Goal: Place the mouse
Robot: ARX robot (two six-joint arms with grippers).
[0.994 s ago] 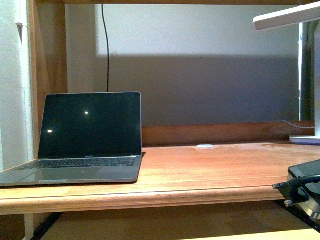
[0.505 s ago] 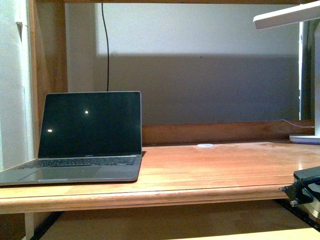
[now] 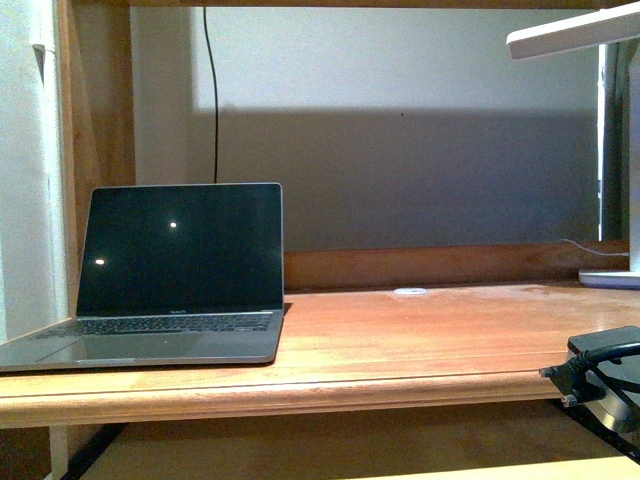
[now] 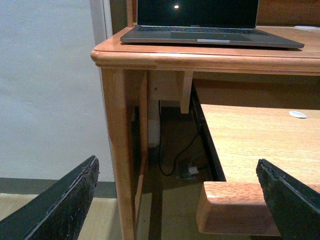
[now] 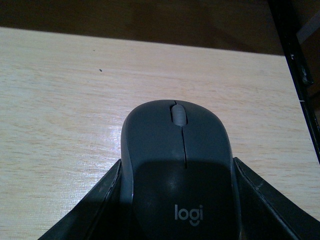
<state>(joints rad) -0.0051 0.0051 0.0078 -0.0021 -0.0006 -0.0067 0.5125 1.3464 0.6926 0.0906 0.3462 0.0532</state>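
Note:
The mouse (image 5: 177, 165) is dark grey and domed, with a scroll wheel and a "logi" mark. My right gripper (image 5: 177, 202) is shut on its sides and holds it over a pale wooden surface (image 5: 60, 100). Whether the mouse touches that surface I cannot tell. In the front view only part of my right arm (image 3: 600, 375) shows, low at the right, across the desk's front edge; the mouse is hidden there. My left gripper (image 4: 175, 200) is open and empty, its fingers (image 4: 65, 205) wide apart, low in front of the desk's left leg (image 4: 120, 150).
An open laptop (image 3: 180, 270) with a dark screen stands on the left of the wooden desk (image 3: 400, 340). A white lamp (image 3: 570, 35) stands at the right. A small white disc (image 3: 410, 291) lies near the back. A pull-out shelf (image 4: 250, 150) sits under the desktop.
In the front view my right arm drew back toward the right edge, then came back in to the left and slightly up. Nothing else has moved.

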